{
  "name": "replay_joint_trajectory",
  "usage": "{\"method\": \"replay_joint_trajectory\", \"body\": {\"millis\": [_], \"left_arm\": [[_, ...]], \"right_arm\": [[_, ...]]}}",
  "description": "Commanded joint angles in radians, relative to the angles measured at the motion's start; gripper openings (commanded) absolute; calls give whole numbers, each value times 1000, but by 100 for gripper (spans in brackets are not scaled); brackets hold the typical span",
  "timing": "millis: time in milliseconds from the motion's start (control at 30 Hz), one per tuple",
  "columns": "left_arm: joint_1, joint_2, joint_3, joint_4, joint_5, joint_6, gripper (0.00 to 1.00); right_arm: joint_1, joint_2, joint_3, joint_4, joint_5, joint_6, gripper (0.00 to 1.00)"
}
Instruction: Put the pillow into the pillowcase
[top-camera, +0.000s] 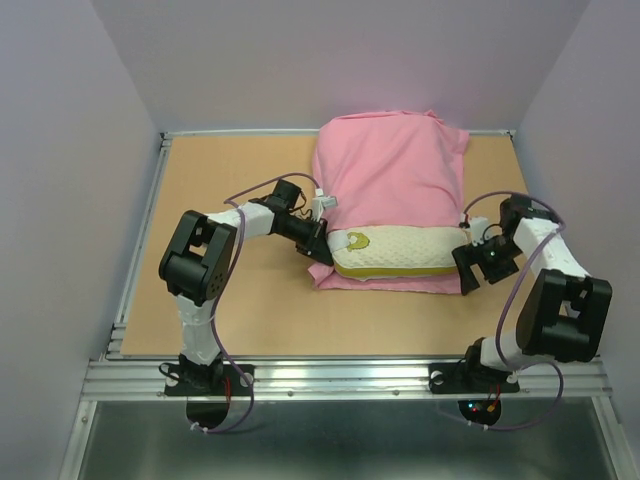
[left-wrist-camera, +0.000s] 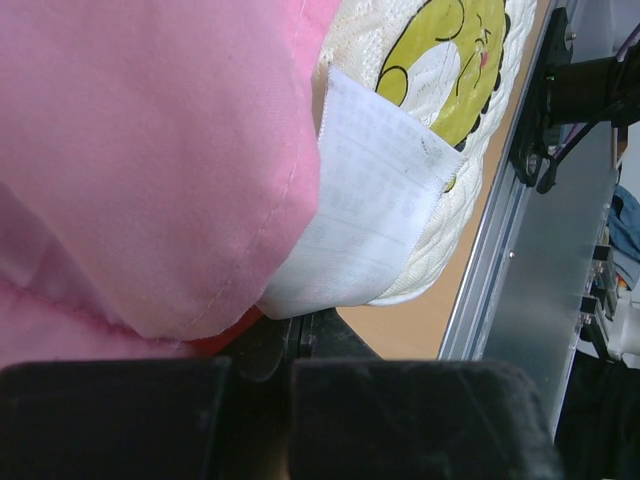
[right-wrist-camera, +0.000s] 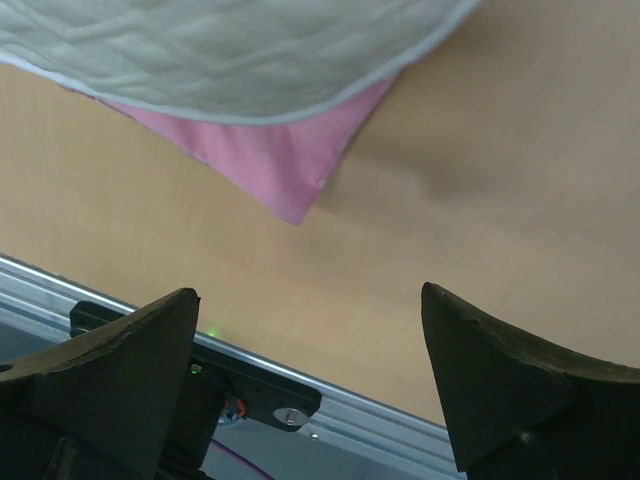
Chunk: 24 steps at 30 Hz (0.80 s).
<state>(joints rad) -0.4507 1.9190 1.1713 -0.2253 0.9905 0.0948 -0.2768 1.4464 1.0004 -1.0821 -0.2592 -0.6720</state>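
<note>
The left tool (top-camera: 322, 238) sits at the pillow's near-left corner with its jaws drawn together. In its wrist view the pink hem of the pillowcase (left-wrist-camera: 150, 150) runs down into the closed fingers (left-wrist-camera: 420, 420). It appears to be pinching that hem, though folds hide the contact itself. A white sewn-in label (left-wrist-camera: 375, 210) hangs off the pillow (left-wrist-camera: 355, 40) just beside the pinch. Whether the label is caught as well, I cannot tell.

The right tool (right-wrist-camera: 308, 295) is spread wide and holds nothing. It hangs just off the pillow's near-right corner, close to it but not touching. Bare surface (right-wrist-camera: 480, 150) shows between its fingers.

As for progress, the pillow is mostly inside. From above, pink cloth covers it from its far end almost to its near end. Only a strip along the pillow's near end is uncovered, cream with a yellow band and a yellow patch (top-camera: 357, 240) near its left corner. The lower layer of the pillowcase already lies under that strip and pokes out past the pillow's near edge and near-right corner.

What is left, by my reading, is to draw the upper hem over this last strip at both corners. The pillow's left corner looks to be in hand. The right corner has no grip on it yet, and the hem there lies just beyond the open tool.
</note>
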Motion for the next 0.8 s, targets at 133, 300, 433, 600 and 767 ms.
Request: {"method": "replay_joint_trajectory", "body": {"millis": [133, 300, 433, 600, 767], "left_arm": [[1, -3, 28, 52, 17, 8, 0], [4, 14, 33, 66, 22, 6, 0], [12, 29, 36, 72, 17, 6, 0], [33, 44, 45, 69, 19, 13, 0], [49, 64, 57, 57, 20, 17, 0]], "right_arm": [[156, 58, -111, 238, 147, 179, 97], [162, 57, -144, 336, 68, 154, 97], [212, -30, -288, 477, 20, 106, 97], [235, -55, -431, 698, 115, 166, 89], [246, -84, -450, 772, 164, 198, 90]]}}
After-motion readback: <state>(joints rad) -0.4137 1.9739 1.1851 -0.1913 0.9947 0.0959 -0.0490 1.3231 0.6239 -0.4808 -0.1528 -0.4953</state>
